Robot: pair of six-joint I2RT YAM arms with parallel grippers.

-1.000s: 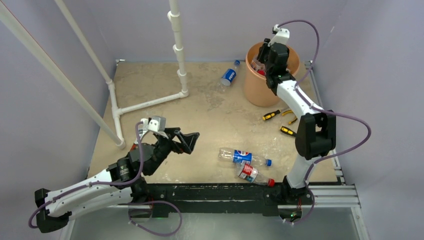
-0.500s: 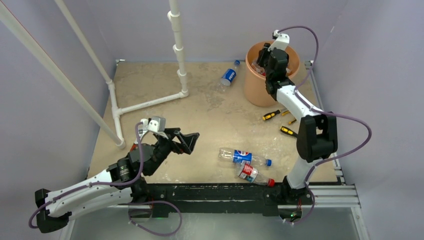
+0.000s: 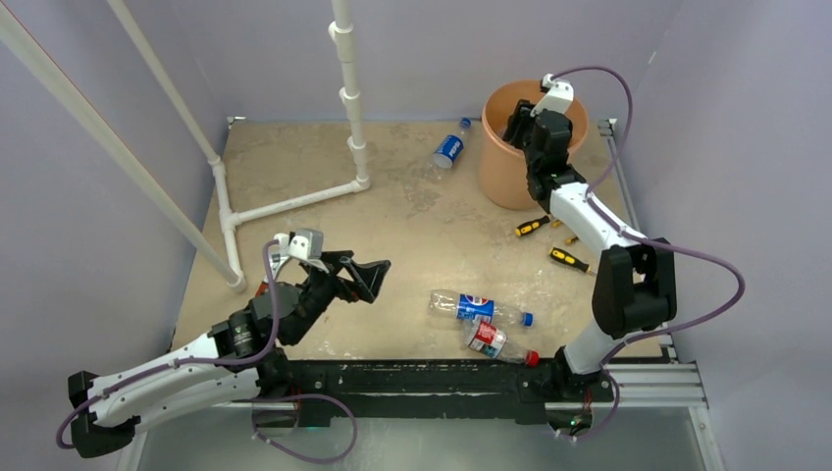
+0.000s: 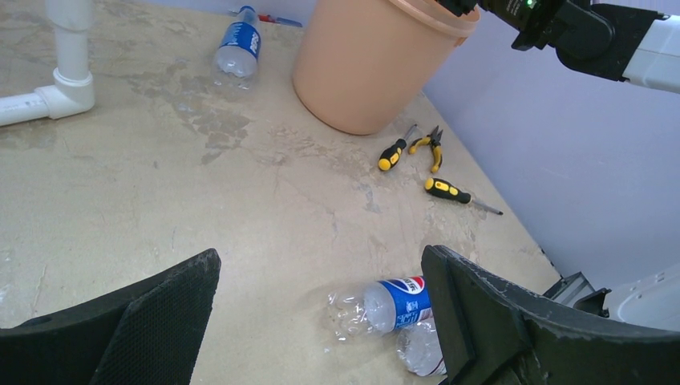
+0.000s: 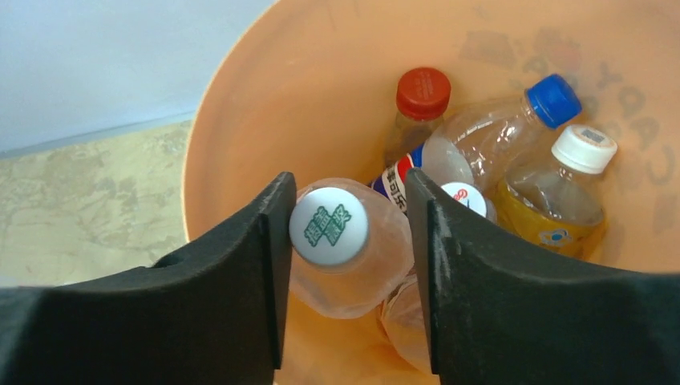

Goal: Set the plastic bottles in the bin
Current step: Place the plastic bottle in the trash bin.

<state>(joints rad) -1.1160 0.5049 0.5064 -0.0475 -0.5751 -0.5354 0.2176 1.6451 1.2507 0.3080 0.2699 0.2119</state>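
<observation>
My right gripper [image 3: 517, 123] [image 5: 347, 192] hangs over the bin [image 3: 502, 175], a round orange bucket. It is opening around a clear bottle with a white cap [image 5: 329, 225], upright inside the rim. Several bottles lie in the bin [image 5: 265, 104]: one with a red cap [image 5: 423, 92], one with a blue cap [image 5: 553, 100], and an amber one with a white cap [image 5: 587, 148]. My left gripper [image 3: 377, 278] [image 4: 321, 309] is open and empty above the table. A blue-label bottle [image 3: 476, 307] [image 4: 385, 306] and a red-label bottle [image 3: 494, 341] lie near the front. Another blue-label bottle [image 3: 449, 149] [image 4: 239, 48] lies left of the bin [image 4: 369, 72].
Two yellow-and-black screwdrivers [image 3: 532, 227] [image 3: 564, 258] and pliers [image 3: 565, 221] lie on the table just in front of the bin. They also show in the left wrist view [image 4: 391, 155]. A white pipe frame [image 3: 294, 201] stands at the back left. Walls close in the table.
My right arm has swung a little to the right, and its gripper has shifted a little toward the front with the bottle. The left arm has not moved.
</observation>
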